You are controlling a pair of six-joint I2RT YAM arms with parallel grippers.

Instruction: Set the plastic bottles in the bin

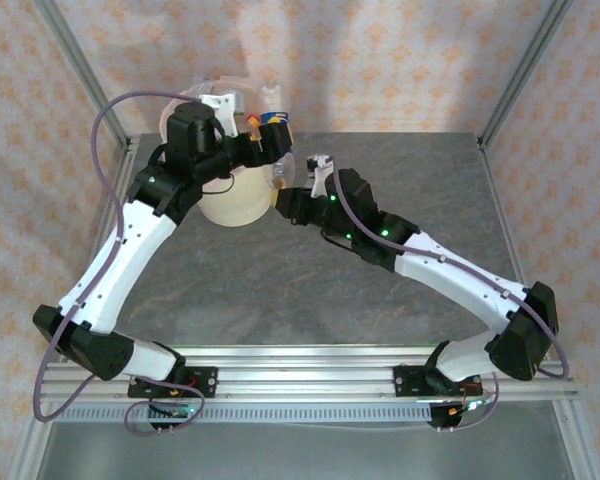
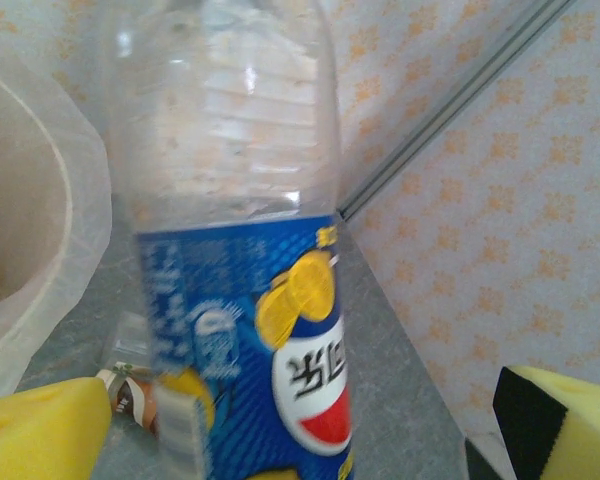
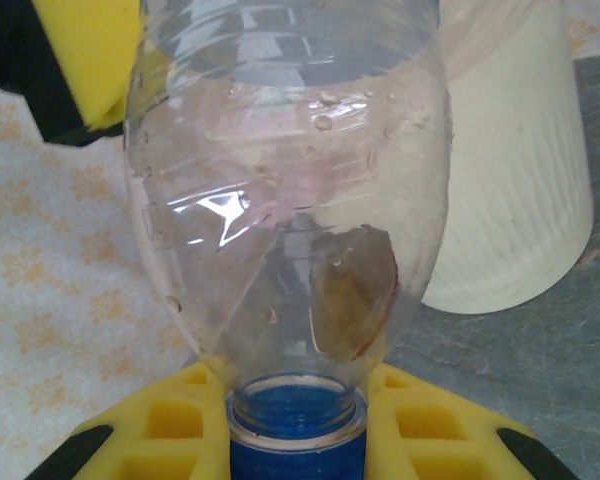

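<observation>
Clear bottle (image 3: 280,200), blue cap: neck clamped between the yellow fingers of the right hand (image 3: 298,425). Body points straight out ahead of the hand, cap end toward the wrist. Brownish patch shows through its wall; inside or behind, cannot tell. Bin (image 3: 520,180), cream, stands just ahead and to the right of this hand on the grey counter (image 3: 550,400). Bottle is close beside the bin's wall, outside it. One yellow pad of the other arm shows ahead-left, past the bottle's shoulder.

Left hand (image 2: 305,430): pads wide apart, gripping nothing. Blue-label bottle (image 2: 250,330) sits between them, nearer the pad on the bin side, its clear part farther ahead of the hand. Contact with either pad not visible. Bin rim with thin liner lies to the left of this hand. Patterned wall (image 2: 480,200) ahead and right. Small brown-and-white scrap (image 2: 128,388) low beside the bin-side pad, too blurred to name.

Both hands face one bottle.
</observation>
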